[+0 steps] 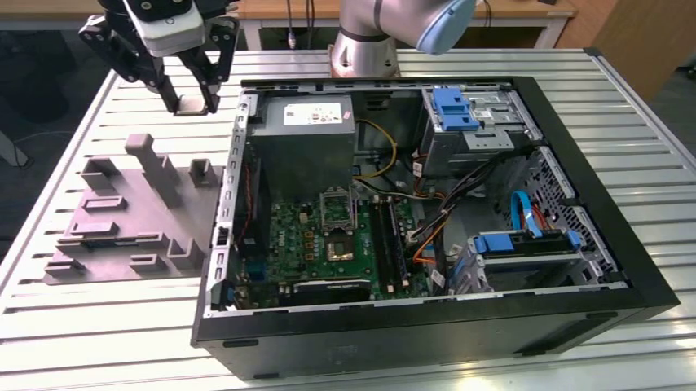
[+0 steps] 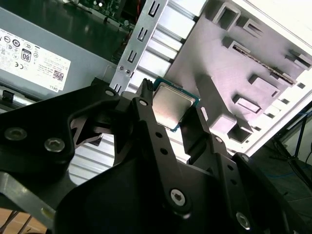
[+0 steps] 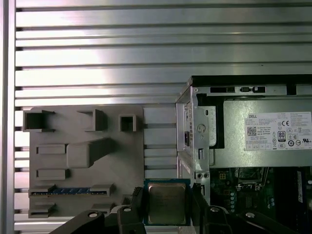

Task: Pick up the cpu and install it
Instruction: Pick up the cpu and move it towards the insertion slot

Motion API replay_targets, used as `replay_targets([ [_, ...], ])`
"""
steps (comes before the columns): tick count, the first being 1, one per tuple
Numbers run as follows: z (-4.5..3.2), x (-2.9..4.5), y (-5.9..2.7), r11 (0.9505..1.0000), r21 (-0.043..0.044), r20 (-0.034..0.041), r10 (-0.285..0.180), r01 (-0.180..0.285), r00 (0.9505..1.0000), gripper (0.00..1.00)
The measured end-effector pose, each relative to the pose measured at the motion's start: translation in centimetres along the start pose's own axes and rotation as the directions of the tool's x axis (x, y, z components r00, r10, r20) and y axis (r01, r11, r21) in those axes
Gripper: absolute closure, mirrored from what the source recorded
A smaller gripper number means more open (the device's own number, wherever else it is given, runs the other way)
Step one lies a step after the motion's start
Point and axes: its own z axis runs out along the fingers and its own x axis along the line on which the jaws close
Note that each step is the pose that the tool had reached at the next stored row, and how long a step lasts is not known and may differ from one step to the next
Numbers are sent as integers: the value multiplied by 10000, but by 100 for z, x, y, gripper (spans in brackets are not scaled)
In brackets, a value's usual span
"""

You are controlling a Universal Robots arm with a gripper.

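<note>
End effector (image 3: pixel 166 200): pinching one cpu (image 3: pixel 166 204) | above table (image 1: pixel 98 350), beside one open computer case (image 1: pixel 435 334)

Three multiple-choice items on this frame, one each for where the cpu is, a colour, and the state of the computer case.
1. Where is the cpu?
A. seated in the board's socket
B. held in the end effector
C. lying on the grey fixture

2. What colour are the drive bay latches?
A. red
B. yellow
C. blue

3. How is the computer case?
A. lying open, insides exposed
B. shut by its side panel
C. standing upright and shut

Answers:
1 B: both wrist views show the chip clamped at the tip of the end effector, outside the case.
2 C: in the exterior view they are plainly blue.
3 A: the motherboard lies bare in the exterior view.
</note>
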Motion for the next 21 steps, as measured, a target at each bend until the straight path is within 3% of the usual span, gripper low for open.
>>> replay_targets([
  [5,0,-29,-12,10000,-1,1,-1,1,10000,53],
  [13,-4,-48,-161,10000,-1,1,3,-3,10000,53],
  [21,-3,-177,-161,10000,0,0,3,-3,10000,53],
])
